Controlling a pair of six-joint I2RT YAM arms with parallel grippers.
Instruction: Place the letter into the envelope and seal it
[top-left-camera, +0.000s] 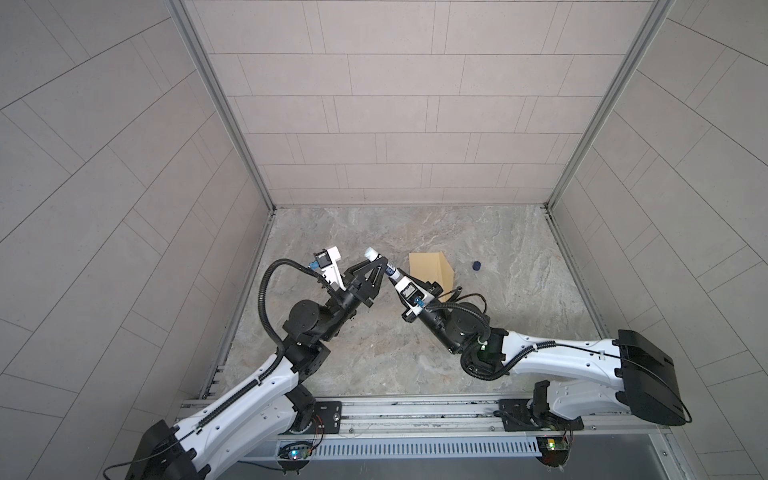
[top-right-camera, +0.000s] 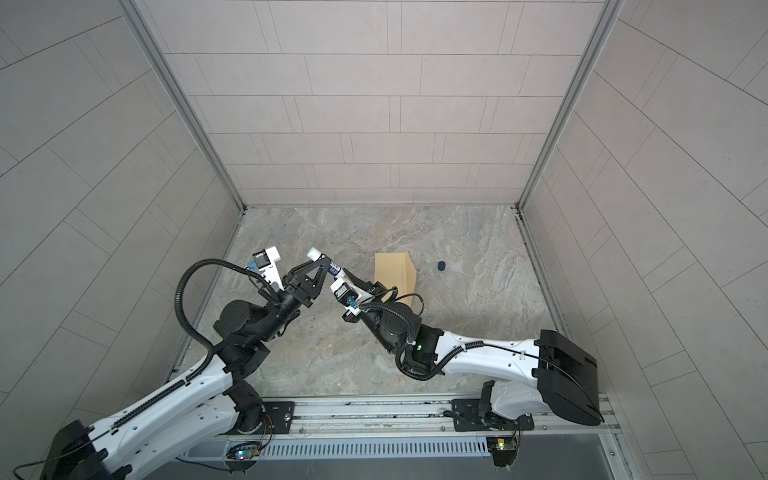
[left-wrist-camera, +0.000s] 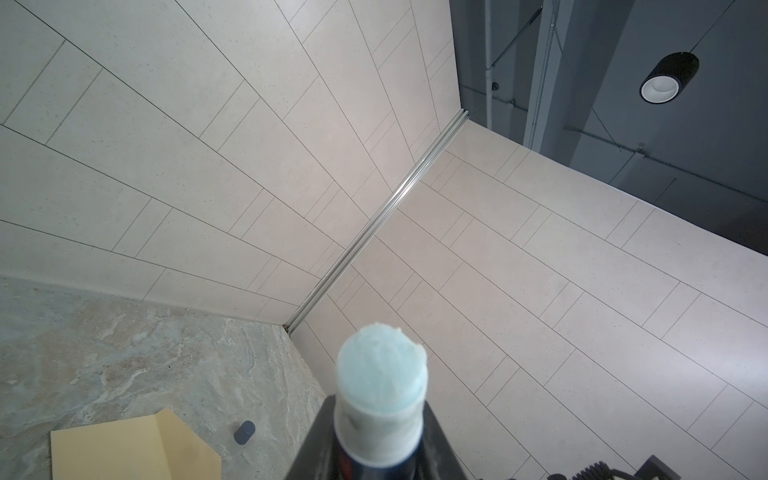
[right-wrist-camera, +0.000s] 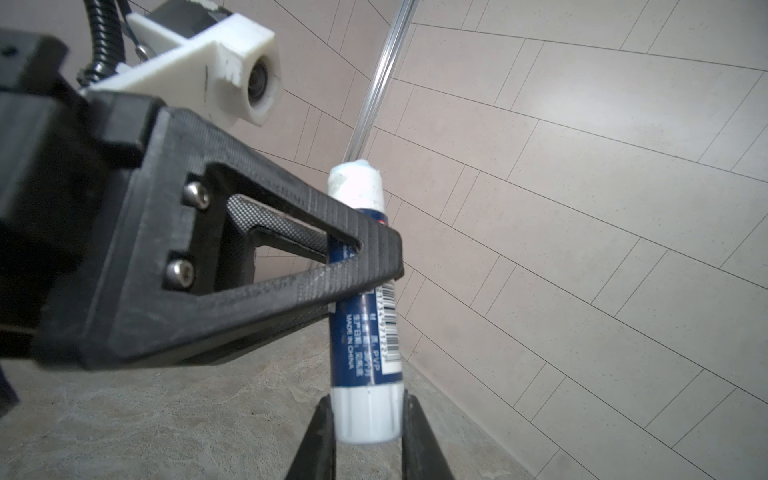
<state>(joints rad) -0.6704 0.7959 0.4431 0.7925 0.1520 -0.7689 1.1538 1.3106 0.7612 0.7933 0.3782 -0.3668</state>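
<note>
Two arms, one glue stick (top-left-camera: 371, 253), one envelope (top-left-camera: 428, 270) and one small dark blue cap (top-left-camera: 476, 265) showed in both top views, all over a marbled table (top-left-camera: 519, 316). The left gripper (top-left-camera: 381, 266) was clamped across the blue middle of the glue stick, one black finger crossing the label in the right wrist view. In the left wrist view the uncapped pale blue glue end (left-wrist-camera: 380, 374) rose between that gripper's fingers. The right gripper (top-left-camera: 394, 277) had its jaws drawn in narrow against the white base (right-wrist-camera: 365, 415) of the same stick, a finger touching each side. So the stick hung in the air between both grippers, tilted, with the glue end toward the far wall and the base toward the right arm. Both arms reached in from the near rail, elbows bent, and their wrists met above the table just left of the envelope. The envelope lay flat on the table, its flap folded open toward the cap, and the right wrist covered its near corner from above. The cap lay on the table apart from the envelope on the right. Whether the letter sat inside the envelope could not be told.
</note>
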